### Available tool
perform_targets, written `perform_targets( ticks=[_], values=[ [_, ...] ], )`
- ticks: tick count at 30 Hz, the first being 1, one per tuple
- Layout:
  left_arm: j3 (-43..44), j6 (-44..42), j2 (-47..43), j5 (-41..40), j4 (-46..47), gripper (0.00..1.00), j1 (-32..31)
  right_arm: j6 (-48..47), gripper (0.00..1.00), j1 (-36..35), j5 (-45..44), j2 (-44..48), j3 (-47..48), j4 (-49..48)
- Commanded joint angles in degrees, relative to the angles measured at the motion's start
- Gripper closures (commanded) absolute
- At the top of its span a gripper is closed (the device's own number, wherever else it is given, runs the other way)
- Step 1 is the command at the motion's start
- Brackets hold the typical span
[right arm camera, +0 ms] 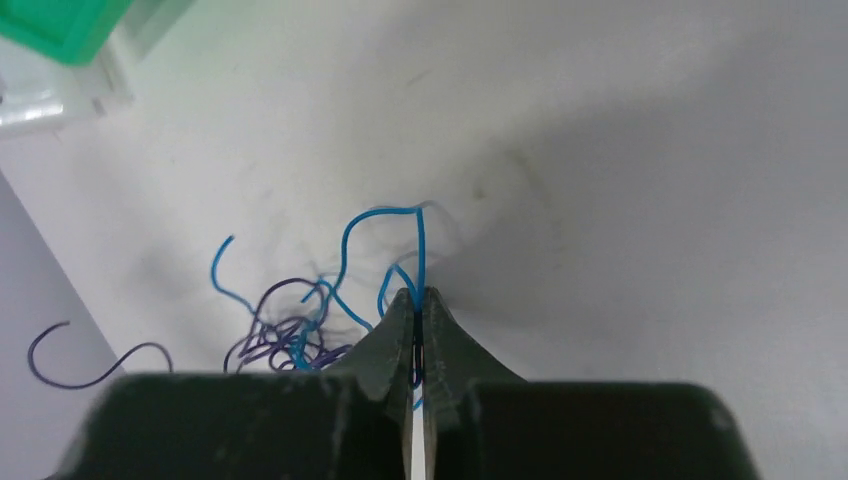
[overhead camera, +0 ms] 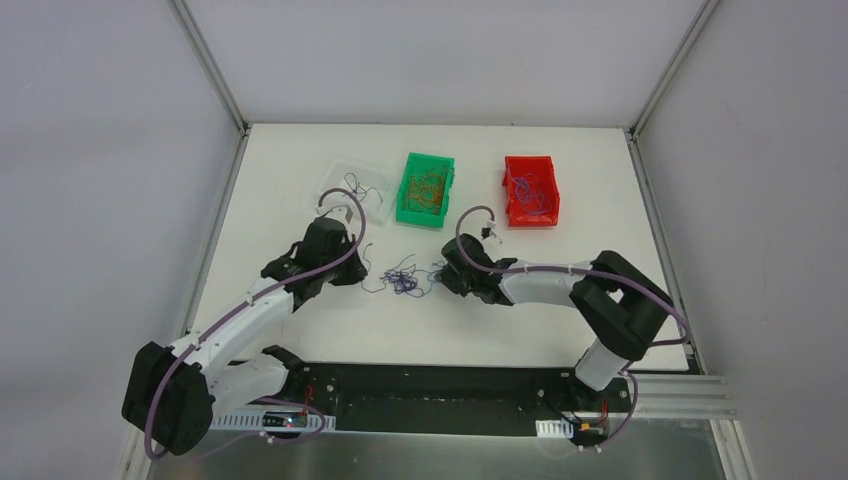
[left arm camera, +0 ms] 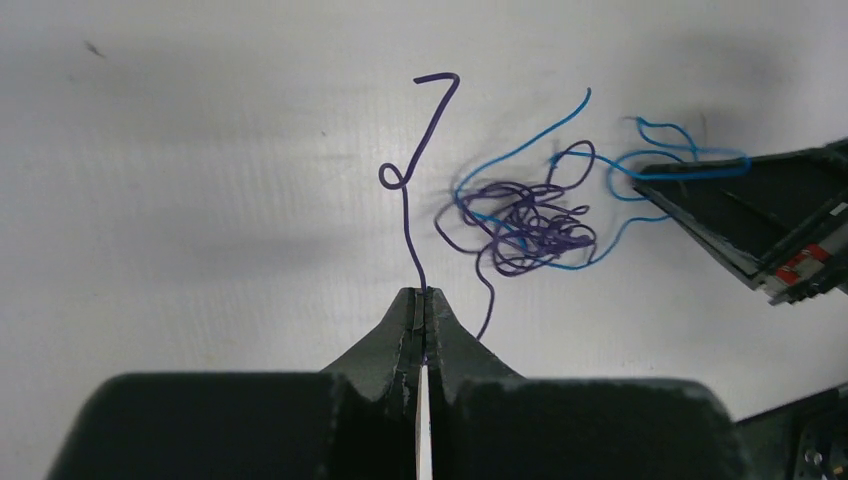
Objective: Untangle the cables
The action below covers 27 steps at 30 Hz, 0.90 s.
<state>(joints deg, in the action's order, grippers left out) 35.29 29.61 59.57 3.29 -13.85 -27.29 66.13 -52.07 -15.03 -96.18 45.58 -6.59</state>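
Tangle of cables (overhead camera: 405,278) lying mid-counter (overhead camera: 600,200), nearer the near edge than the far one, between the 2 arms and short of the green bin (overhead camera: 428,188). Left jaws pressed together on 1 dark purple strand (left arm camera: 412,200), pinched partway along, the free end rising away in a small loop and a hooked tip, just beside the tangle. Not possible to tell whether this strand joins the purple tail dropping from the tangle next to the jaws. Right jaws likewise together, clamped on a blue strand (right arm camera: 419,250) bending over and running back into the purple mass. Judged as the pull-apart step: 2 grips set, 1 on each colour, tangle not yet opened. To do it well: draw the 2 arms apart slowly along the counter, left toward the left edge, right toward the right edge, low enough to drag the tangle rather than lift it. Watch the blue loops threading the purple; stop and ease back at any sign of tightening. Pull along each strand's own line, not across it; wire this thin likely to slip out or kink under a sideways tug. Risk, as a guess: whole clump following 1 arm, so short gentle tugs probably better than 1 long haul. Red bin (overhead camera: 531,190) and clear tray (overhead camera: 352,190) toward the far edge, well apart from the work.
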Motion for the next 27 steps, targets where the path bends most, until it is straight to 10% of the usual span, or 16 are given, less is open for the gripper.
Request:
perform_targets(
  ticks=[1, 15, 27],
  values=[
    [-0.44, 2.91, -3.12, -11.99, -3.06, 1.00, 0.31, -1.73, 1.00, 4.24, -6.97, 7.95, -3.45, 5.55],
    [0.74, 8.76, -11.35, -34.99, -12.25, 1.00, 2.72, -18.37, 1.00, 32.17, -7.78, 41.57, -15.02, 22.88],
    [2.03, 5.22, -8.05, -16.72, -7.17, 1.00, 2.94, -29.80, 1.00, 39.28, 9.33, 40.26, -8.70, 24.11]
  ],
)
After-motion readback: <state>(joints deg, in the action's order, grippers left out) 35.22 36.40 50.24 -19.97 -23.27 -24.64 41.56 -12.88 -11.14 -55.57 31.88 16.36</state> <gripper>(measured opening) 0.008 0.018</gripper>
